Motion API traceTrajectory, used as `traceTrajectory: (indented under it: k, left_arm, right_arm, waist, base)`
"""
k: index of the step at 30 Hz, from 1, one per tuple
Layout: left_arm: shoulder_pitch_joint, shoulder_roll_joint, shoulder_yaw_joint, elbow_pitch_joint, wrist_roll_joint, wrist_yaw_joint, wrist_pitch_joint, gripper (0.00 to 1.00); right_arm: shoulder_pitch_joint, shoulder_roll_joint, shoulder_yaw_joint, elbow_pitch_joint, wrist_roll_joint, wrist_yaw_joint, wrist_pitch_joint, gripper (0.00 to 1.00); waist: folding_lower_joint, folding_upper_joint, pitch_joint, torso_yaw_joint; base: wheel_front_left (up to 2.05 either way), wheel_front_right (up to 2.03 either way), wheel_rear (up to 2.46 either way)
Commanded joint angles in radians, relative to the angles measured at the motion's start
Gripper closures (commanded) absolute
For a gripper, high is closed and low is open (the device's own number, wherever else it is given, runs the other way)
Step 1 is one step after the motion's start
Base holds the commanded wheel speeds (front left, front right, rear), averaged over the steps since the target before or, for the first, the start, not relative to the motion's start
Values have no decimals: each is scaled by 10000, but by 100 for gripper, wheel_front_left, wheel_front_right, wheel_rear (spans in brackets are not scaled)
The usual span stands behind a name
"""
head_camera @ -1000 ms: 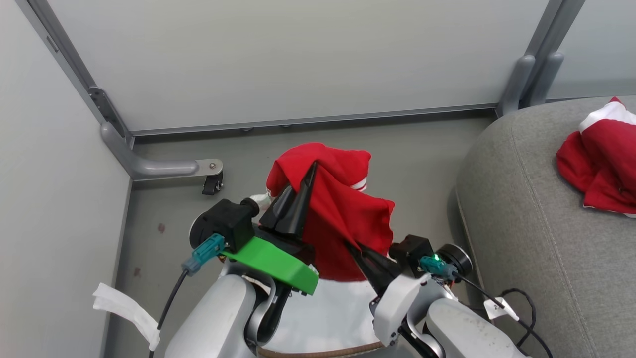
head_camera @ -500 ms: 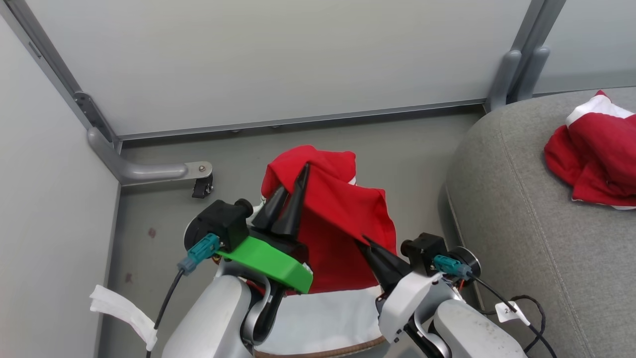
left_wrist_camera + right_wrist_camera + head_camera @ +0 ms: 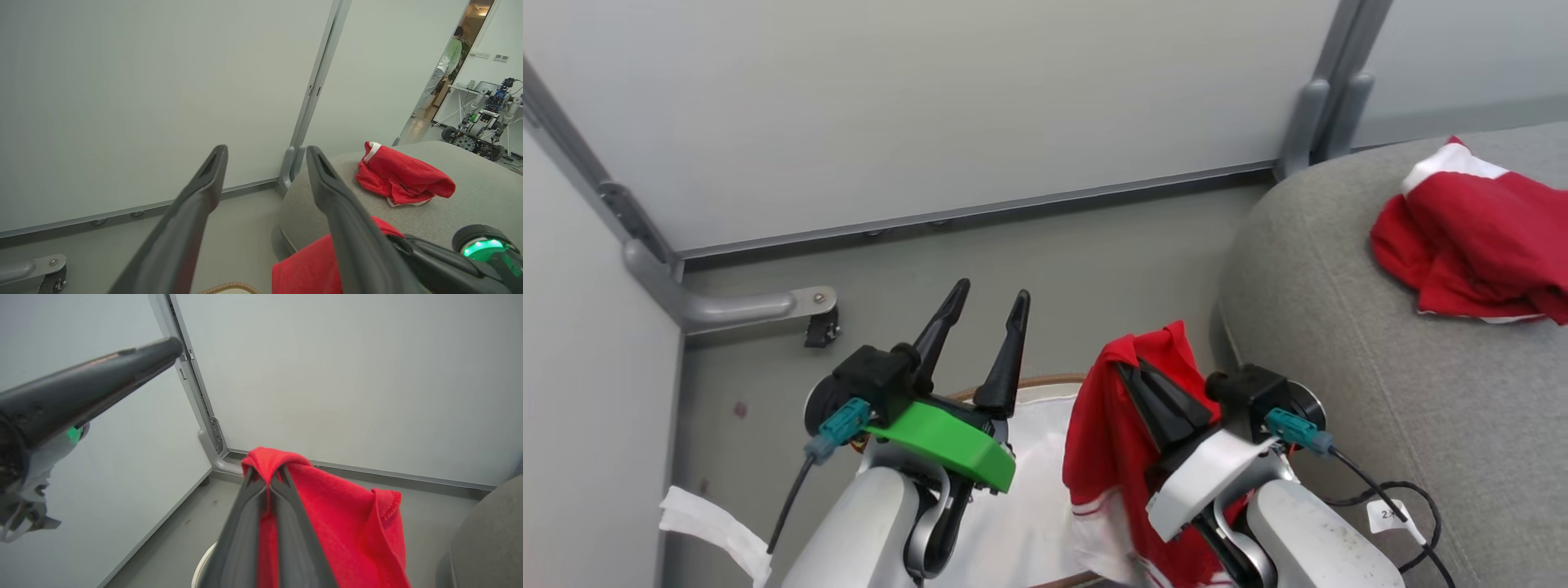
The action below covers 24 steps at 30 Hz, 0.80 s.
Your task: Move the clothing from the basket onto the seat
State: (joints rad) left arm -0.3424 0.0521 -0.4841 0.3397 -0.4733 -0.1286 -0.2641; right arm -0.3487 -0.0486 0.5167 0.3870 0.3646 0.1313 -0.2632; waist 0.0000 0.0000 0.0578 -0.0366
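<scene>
The right jaws are squeezed shut on a red piece of clothing [image 3: 1107, 457], and the two dark fingers [image 3: 245, 535] pinch a fold at its top. The cloth hangs down from there, with thin white stripes near its bottom edge. It hangs over the right side of the basket [image 3: 1045, 380], just beside the rounded edge of the grey seat [image 3: 1339, 367]. The basket sits on the grey floor [image 3: 1094, 269] below both arms, and its white liner [image 3: 1029, 490] shows inside the brown rim. The left jaws are spread wide apart with nothing between them, and they point up over the far rim of the basket. A second red piece [image 3: 1478, 237] with a white part lies in a heap on top of the seat, well apart from the one being held. Pale walls [image 3: 931, 106] stand behind. In the left wrist view a person [image 3: 449, 57] stands far off in a doorway, near a small wheeled machine [image 3: 478, 126]
</scene>
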Motion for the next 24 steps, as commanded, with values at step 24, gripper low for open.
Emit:
traceTrajectory:
  k: [24]
  left_arm:
    - [377,340,624,282,661,-32,1,0]
  right_arm:
    - [487,-34,-829,-2361,237,-11,-21,100]
  waist:
    - [0,0,944,-4842]
  base:
    - [0,0,0]
